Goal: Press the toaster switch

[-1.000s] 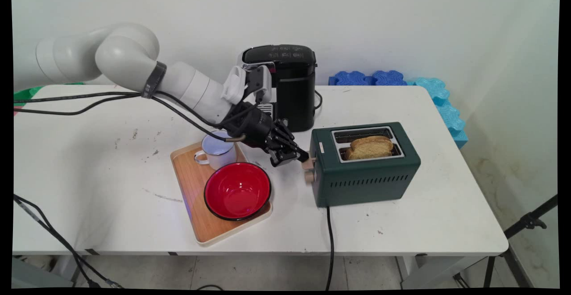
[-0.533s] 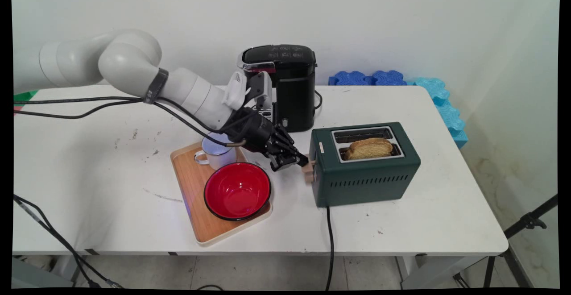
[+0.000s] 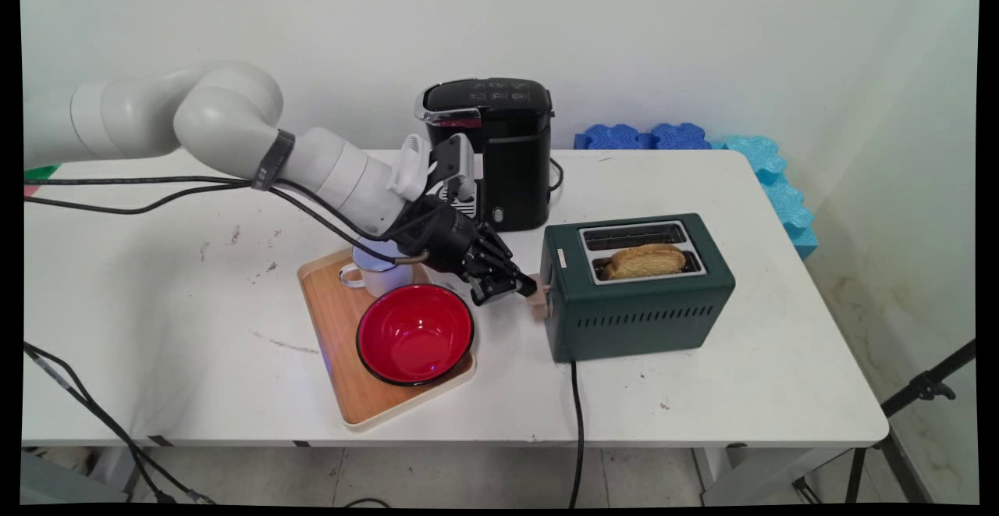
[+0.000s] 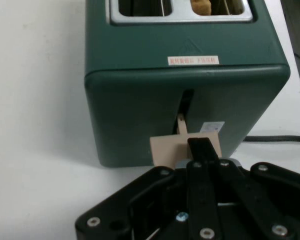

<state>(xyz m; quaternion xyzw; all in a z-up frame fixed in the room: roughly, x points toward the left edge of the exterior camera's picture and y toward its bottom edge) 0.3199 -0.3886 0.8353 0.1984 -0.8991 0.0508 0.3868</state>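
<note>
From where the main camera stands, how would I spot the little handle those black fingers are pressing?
Find the dark green metal toaster on the table's right half. On its left end, a small beige plastic lever juts from a vertical slot low down. It is not the only pale part there, but the shut fingers sit on it.

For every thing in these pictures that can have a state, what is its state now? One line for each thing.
End effector: shut, tip pressing on the lever.
Lever: low in its slot.
Toaster: one slice in the near slot, far slot empty.
Bread: sunk partly into the slot.
Bowl: upright, empty, on the tray.
Mug: upright on the tray.
Coffee machine: lid closed.
</note>
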